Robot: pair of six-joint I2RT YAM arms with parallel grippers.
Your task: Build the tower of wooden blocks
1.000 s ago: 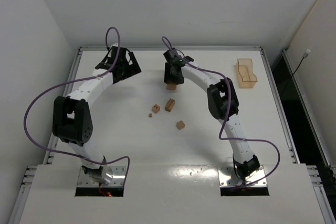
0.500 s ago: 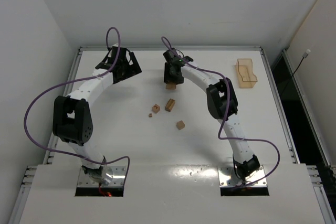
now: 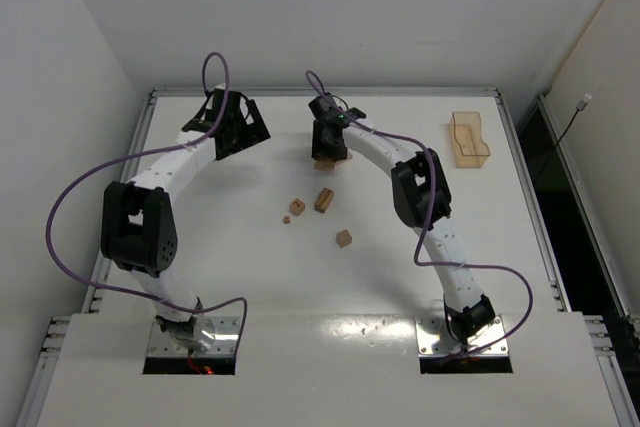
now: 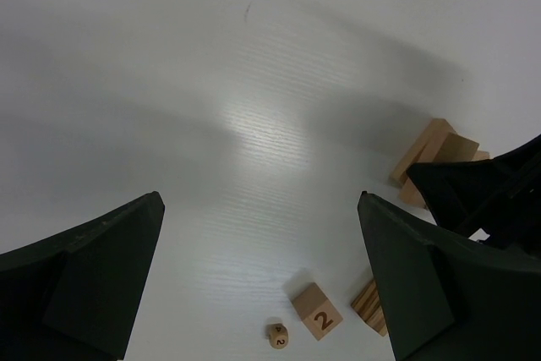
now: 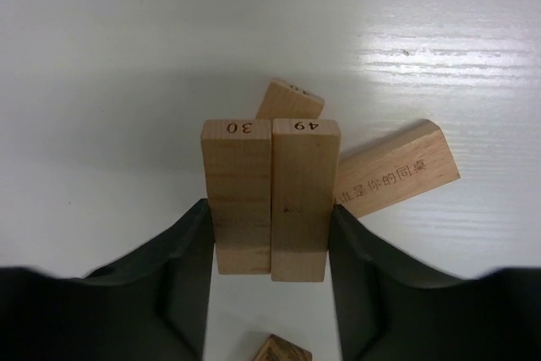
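Nearest the arm bases, loose wood blocks (image 3: 344, 238) lie scattered at mid-worktop (image 3: 240, 257): a plain cube, a numbered cube (image 4: 314, 312) with a tiny piece (image 4: 276, 335) beside it, and a larger block (image 3: 324, 199). Beyond them, at far centre, the right gripper (image 5: 269, 209) is clamped on two bars (image 5: 303, 200) held side by side, faces touching (marked 30 and 49). Their long axes run parallel, in line with the fingers, with the numbered ends pointing back toward the wrist. Beneath them on the worktop lie a lettered bar (image 5: 397, 171), slanting off to one side, and a short block (image 5: 290, 101) — whether the held pair touches either, I cannot tell.

Step in hand, as I judge it: setting this pair down as a layer of the tower. The next move calls for squaring the pair over its support and lowering gently, then parting the jaws without dragging either bar.

Far left, the left gripper (image 4: 259, 209) hangs wide apart, holding nothing. Far right stands an amber tray (image 3: 468, 139).
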